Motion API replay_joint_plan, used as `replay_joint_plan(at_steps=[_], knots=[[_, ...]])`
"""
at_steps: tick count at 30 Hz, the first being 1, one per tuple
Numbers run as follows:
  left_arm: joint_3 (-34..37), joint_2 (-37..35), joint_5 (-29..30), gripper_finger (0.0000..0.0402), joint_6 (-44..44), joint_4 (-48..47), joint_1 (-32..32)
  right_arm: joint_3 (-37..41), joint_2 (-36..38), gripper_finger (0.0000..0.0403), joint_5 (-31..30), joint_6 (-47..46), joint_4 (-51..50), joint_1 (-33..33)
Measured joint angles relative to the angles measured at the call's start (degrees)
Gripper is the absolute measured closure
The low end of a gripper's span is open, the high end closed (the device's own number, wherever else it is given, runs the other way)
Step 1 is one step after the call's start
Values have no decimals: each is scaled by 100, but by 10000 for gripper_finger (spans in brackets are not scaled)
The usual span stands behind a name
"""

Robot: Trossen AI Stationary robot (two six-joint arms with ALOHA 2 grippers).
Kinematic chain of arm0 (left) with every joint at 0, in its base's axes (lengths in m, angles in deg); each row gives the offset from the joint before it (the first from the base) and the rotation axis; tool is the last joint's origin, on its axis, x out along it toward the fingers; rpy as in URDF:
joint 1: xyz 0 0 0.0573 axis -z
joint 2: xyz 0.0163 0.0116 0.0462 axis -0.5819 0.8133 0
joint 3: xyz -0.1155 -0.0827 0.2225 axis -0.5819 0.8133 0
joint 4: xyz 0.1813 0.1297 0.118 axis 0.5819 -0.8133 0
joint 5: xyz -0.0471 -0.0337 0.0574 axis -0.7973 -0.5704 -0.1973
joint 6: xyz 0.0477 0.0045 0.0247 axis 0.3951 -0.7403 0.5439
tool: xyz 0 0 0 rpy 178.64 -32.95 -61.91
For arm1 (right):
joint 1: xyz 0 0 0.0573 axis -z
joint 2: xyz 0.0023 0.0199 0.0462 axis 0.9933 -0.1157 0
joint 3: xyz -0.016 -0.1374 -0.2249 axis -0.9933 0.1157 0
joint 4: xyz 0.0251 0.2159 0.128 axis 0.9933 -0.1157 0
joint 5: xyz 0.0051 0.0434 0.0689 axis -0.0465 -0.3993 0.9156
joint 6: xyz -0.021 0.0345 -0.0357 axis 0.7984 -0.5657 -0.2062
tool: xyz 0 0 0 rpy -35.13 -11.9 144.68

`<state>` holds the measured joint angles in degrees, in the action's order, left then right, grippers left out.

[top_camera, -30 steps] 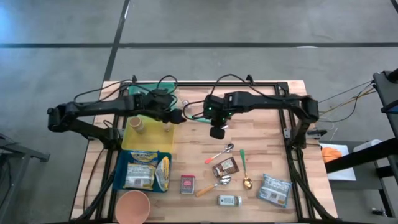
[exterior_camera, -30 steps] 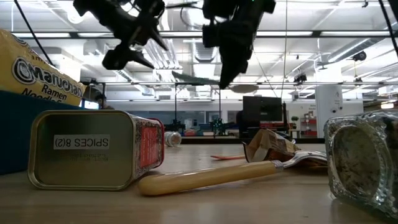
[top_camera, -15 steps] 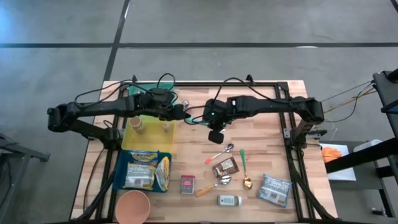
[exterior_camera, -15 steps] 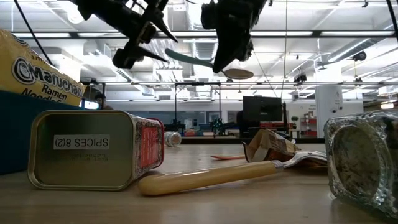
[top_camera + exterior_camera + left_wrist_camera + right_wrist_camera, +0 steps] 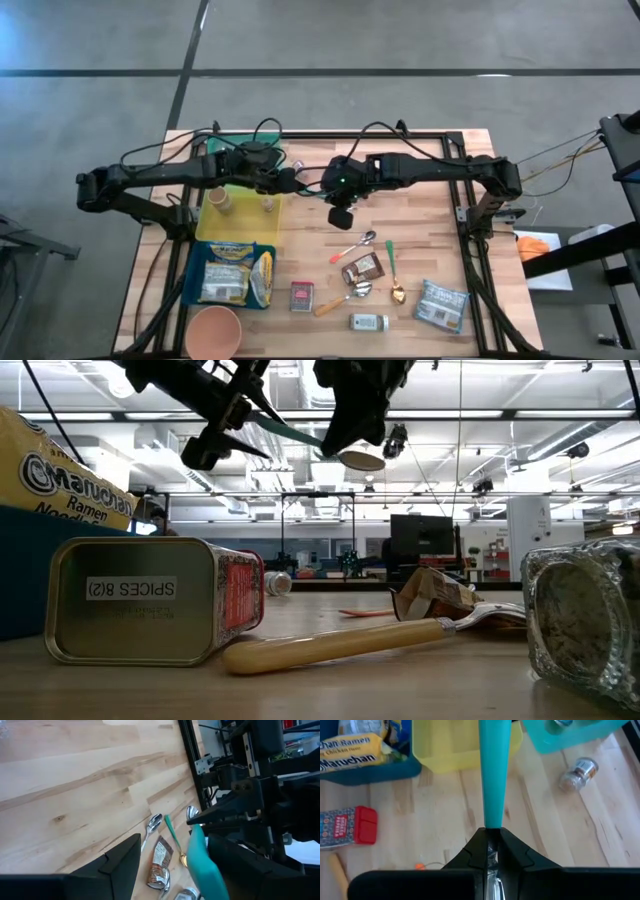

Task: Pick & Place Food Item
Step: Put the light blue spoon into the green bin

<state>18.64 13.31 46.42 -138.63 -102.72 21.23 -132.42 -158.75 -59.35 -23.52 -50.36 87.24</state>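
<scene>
From above, the right gripper (image 5: 335,190) and left gripper (image 5: 290,183) meet over the wooden table (image 5: 420,200), between two and three o'clock of the yellow bin (image 5: 240,222). The low view shows the teal-handled spoon (image 5: 300,436) raised between them. In the left wrist view, that gripper's fingers (image 5: 120,862) stand spread beside the teal handle. In the right wrist view, the fingers (image 5: 480,845) are pressed onto the spoon's neck.

arms: dark, jointed | cables: black, looped along links | left tool (image 5: 291,184), right tool (image 5: 338,216): black fingers
</scene>
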Motion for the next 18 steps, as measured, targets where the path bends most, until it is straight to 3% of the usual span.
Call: replay_joint_plan(at_steps=[4,12,18], knots=[[0,0,-25,188,71,53,0,0,0,385,2,0,75,0],[0,0,-112,299,181,378,0,0,2,385,6,1,86,-28],[4,0,-173,350,225,465,-7,0,11,385,-126,-8,82,-31]])
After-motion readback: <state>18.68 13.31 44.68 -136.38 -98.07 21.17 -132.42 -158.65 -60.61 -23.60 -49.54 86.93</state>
